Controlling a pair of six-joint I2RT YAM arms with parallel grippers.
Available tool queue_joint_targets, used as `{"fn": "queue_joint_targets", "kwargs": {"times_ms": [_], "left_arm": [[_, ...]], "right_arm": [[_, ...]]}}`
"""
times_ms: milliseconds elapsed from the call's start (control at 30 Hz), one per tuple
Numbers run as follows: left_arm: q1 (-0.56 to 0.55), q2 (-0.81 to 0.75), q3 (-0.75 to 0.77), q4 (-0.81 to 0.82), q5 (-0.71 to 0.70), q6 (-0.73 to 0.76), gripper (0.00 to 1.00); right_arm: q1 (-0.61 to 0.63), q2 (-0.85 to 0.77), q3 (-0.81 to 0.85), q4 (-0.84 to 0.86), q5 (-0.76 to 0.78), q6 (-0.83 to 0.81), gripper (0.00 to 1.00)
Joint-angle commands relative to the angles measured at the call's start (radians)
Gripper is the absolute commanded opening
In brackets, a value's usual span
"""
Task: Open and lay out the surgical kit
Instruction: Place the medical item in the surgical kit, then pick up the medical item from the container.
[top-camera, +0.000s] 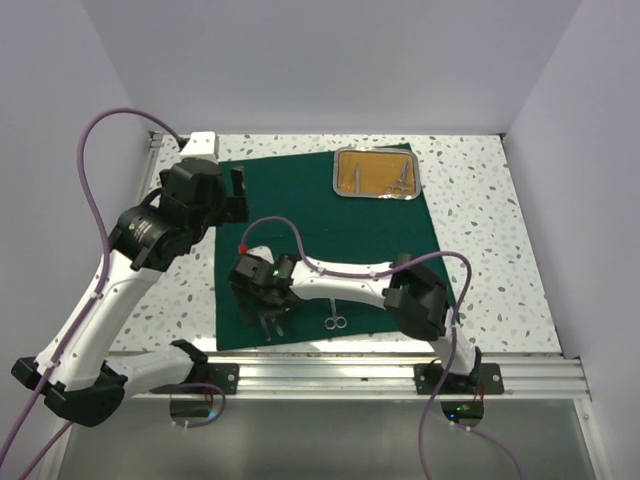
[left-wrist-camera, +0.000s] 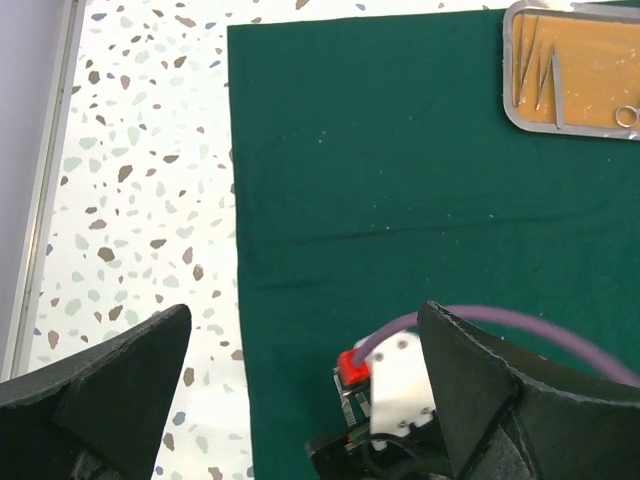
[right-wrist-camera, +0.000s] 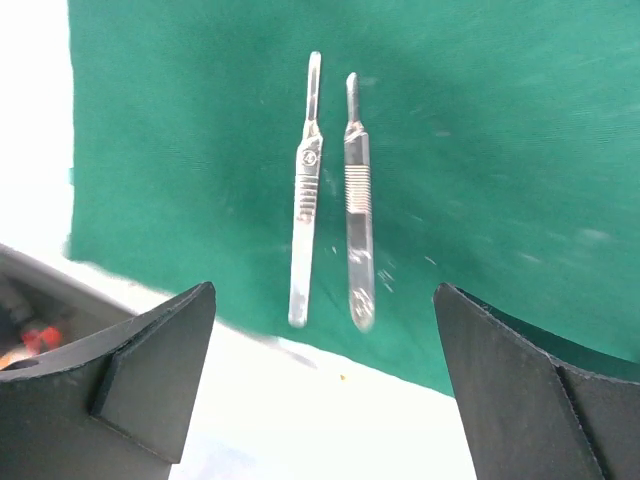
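Note:
The dark green cloth lies spread flat on the table. The steel tray with tan-gold lining stands on its far right corner and holds thin silver instruments. Small scissors lie on the cloth near its front edge. Two flat silver handles lie side by side on the cloth close to its front edge. My right gripper hangs open and empty just over their near ends, at the cloth's front left. My left gripper is open and empty above the cloth's left edge.
The speckled tabletop surrounds the cloth. A metal rail runs along the near edge. White walls close in the back and sides. The right arm's wrist and purple cable show in the left wrist view.

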Motion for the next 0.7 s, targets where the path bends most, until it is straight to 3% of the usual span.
{"fn": "queue_joint_targets", "kwargs": {"times_ms": [0,267,433,667], "left_arm": [[0.008,-0.023,-0.023,0.006,-0.008,-0.019,1.00],[0.009,-0.025,-0.069,0.045,-0.009,-0.055,0.99],[0.009,-0.017,-0.072,0.054,-0.011,-0.052,1.00],[0.009,-0.014,-0.057,0.019,-0.016,-0.054,1.00]], "right_arm": [[-0.058,-0.201,0.083,-0.063,0.091,-0.050,0.94],[-0.397,-0.197,0.287,-0.155,0.123,-0.222,0.93],[-0.589,0.008,0.523,-0.216,0.066,-0.300,0.91],[-0.744,0.226,0.792,-0.241,0.039,-0.336,0.90]]}}
